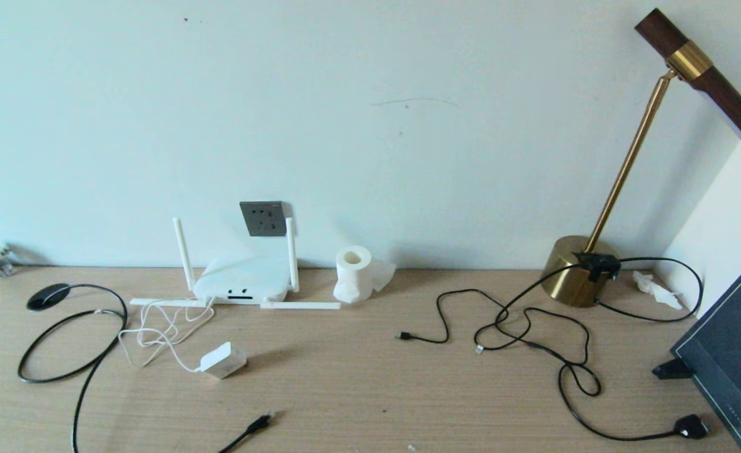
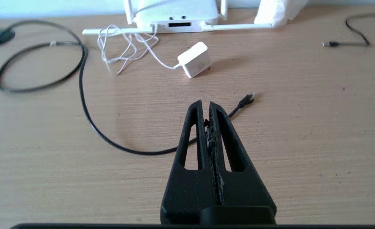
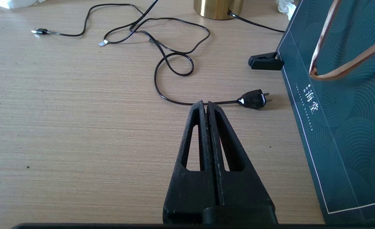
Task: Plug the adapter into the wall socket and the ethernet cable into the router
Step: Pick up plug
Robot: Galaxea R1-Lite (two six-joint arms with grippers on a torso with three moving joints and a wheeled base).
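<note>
Stood at the very start: nothing plugged, nothing held. Judged first step to be adapter pickup, w/ ethernet after.

Largest first. Pale wall [image 1: 408, 126] at back, wood desk [image 1: 358, 377] below it, bare grain w/ a few crumbs. Right of right gripper: dark gift bag. Ahead of it: brass lamp [image 1: 575, 270], loose black lamp cord [image 3: 174, 63] w/ its plug just ahead of right gripper [image 3: 205, 103]. Toilet paper roll [image 1: 353, 274] near back, beyond and right of left gripper.

Router [image 2: 174, 14] lay straight ahead of left gripper [image 2: 205, 103], well apart, ports facing it, two antennas up, two flat on desk. Wall socket [image 1: 263, 218] sat above and behind router, pin holes free. Ethernet cable [image 2: 82, 79] looped off left of left gripper, passed under its tips, clip plug lying just ahead-right, unconnected. Adapter [image 2: 194, 59] rested ahead of left gripper, between it and router, thin white cord tangled toward router.

Left gripper: fingers pressed together, clamped on nothing, hovering over desk. Right gripper: likewise closed & empty, parked over right side.

Next move prob. called for: opening left fingers, reaching fwd to adapter, gripping block by its sides so prongs could face socket. Risk judged: cord snagging on antenna.
</note>
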